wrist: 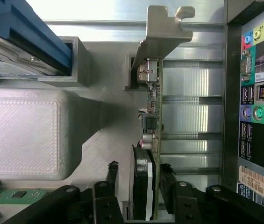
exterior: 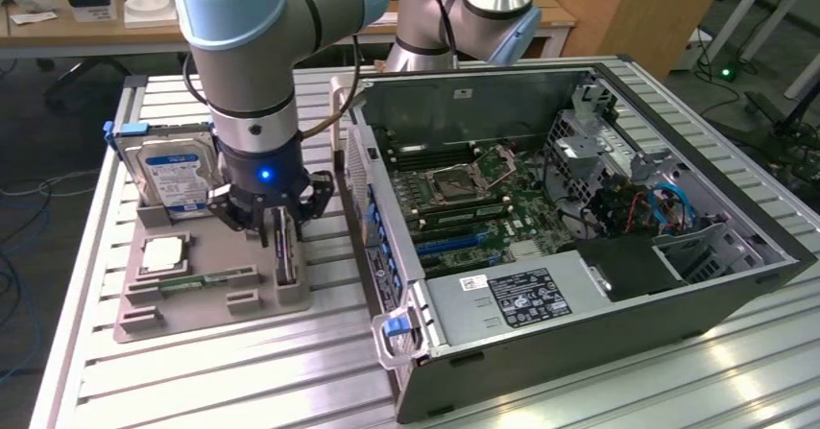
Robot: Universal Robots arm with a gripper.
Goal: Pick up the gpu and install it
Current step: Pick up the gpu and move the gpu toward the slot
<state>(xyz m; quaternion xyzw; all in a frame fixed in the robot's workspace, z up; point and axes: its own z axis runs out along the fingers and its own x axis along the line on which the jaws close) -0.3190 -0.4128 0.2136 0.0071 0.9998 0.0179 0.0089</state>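
— Where is the gpu [exterior: 284, 256]?
— Lower left of the exterior view, on edge in a grey tray [exterior: 192, 316].
— And the gripper [exterior: 278, 220]?
— Straddling it, jaws unclenched: the pick-up step. Lifting likely calls for a firm pinch.

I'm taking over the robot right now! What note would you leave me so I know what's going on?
The gripper is open, with a finger on either side of the graphics card, not closed on it.
The graphics card stands on edge in its slot on the grey tray, beside the open computer case.
Done: the gripper is lined up over the card.
Left: the card is not yet grasped, lifted or fitted into the case.
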